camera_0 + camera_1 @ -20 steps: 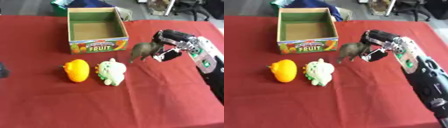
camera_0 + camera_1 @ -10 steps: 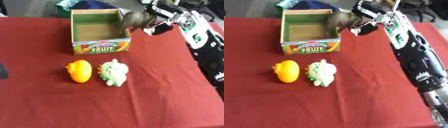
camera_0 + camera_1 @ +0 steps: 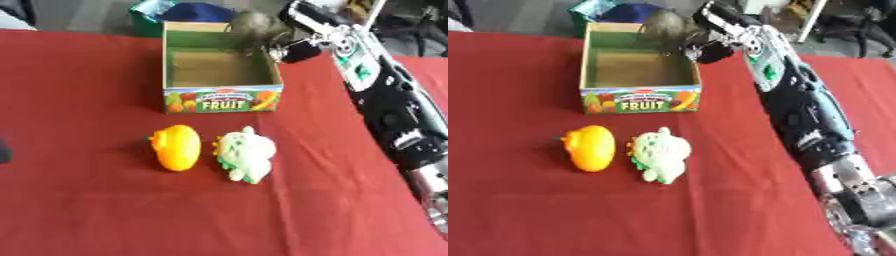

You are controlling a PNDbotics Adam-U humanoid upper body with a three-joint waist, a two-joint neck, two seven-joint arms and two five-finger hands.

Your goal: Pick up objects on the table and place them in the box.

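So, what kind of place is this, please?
Probably an office or lab set up for robot trials. A table under a red cloth holds only a FRUIT box and two toys, office chair legs stand behind, and the right robot hand holds a grey toy over the box.

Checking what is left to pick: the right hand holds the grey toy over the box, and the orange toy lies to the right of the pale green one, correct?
Not quite: in the left eye view the orange toy lies to the left of the pale green toy. The right hand does hold the grey toy over the box.
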